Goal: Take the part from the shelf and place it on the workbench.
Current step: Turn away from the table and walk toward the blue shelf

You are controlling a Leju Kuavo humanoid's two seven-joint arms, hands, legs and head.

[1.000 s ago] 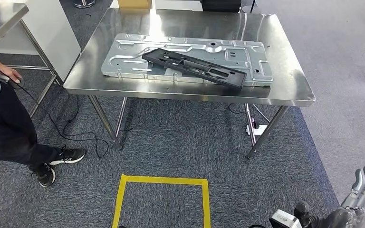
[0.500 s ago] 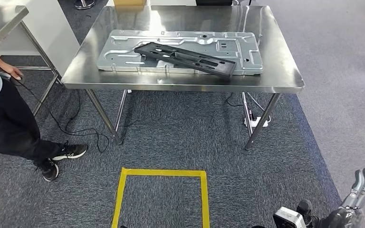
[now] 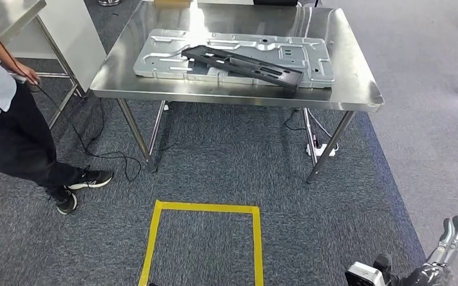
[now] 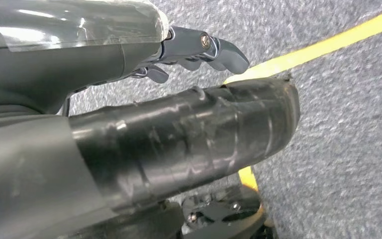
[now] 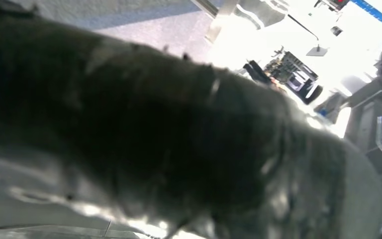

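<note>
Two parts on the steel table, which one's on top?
The black part, long and narrow. It lies diagonally across the larger silver stamped plate, which sits flat on the table.

The bench (image 3: 358,95) is shiny bare metal, smooth like a mirror, and bright light bounces off its top. On it lies a big pressed metal plate (image 3: 161,59), pale grey with a soft shine and lots of bumps and grooves. Across that plate rests the long black part (image 3: 244,64), which looks like dull, matt plastic. The floor is rough grey carpet (image 3: 214,173) with a fuzzy, speckled look. Smooth yellow tape (image 3: 203,208) is stuck on it. The left hand (image 4: 179,144) has a thumb wrapped in glossy, wrinkled black tape, and its fingers (image 4: 219,50) are smooth grey.
</note>
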